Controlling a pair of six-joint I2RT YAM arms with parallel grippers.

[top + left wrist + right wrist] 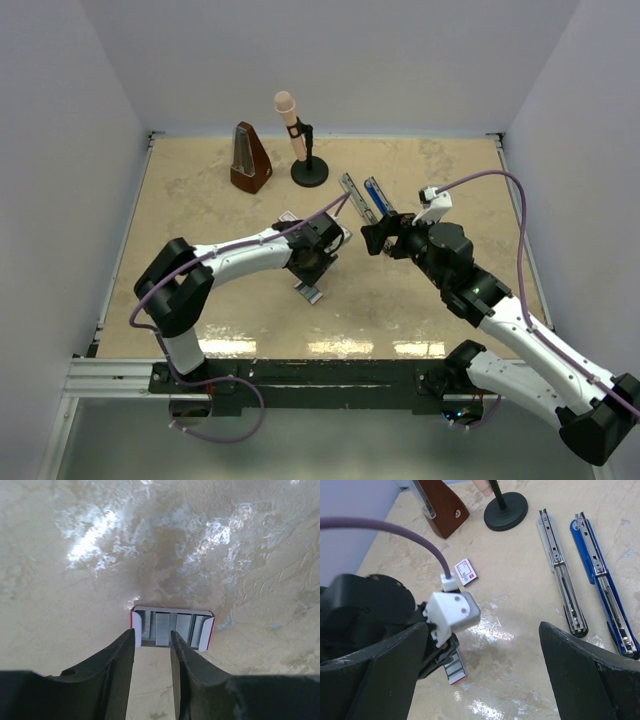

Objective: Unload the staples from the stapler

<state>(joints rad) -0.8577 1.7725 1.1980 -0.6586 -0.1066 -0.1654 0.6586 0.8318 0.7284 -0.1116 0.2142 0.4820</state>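
My left gripper (153, 639) points down at the beige marbled tabletop (200, 200). Its two black fingers (112, 672) are parted by a narrow gap. Nothing is pinched between them, and bare surface shows through the gap. At 12 o'clock in my left wrist view, just past the fingertips, sits a small open white tray (206, 632) with red edges. Inside it lie the silvery-grey ribbed strips of staples (184, 627), packed side by side. The fingertips overlap the tray's near wall in that view, and I cannot tell whether they touch it.

My right gripper (482, 630) hangs released, jaws spread wide with nothing between them. Seen from overhead, it is at about 2 o'clock from my left gripper.

The long slim blue-and-black stapler (601, 577) lies flat on the tabletop at 1 o'clock from the table's middle, well apart from the tray. It shows as two long pieces side by side, the silvery metal rail piece at 9 o'clock of the blue one. I cannot tell whether they are joined.

A small flat white box (466, 573) with red print lies between 10 and 11 o'clock, near the middle. Farther out that way stands a brown pyramid metronome (250, 160). A pink microphone (293, 122) on a black round stand is at 12 o'clock.
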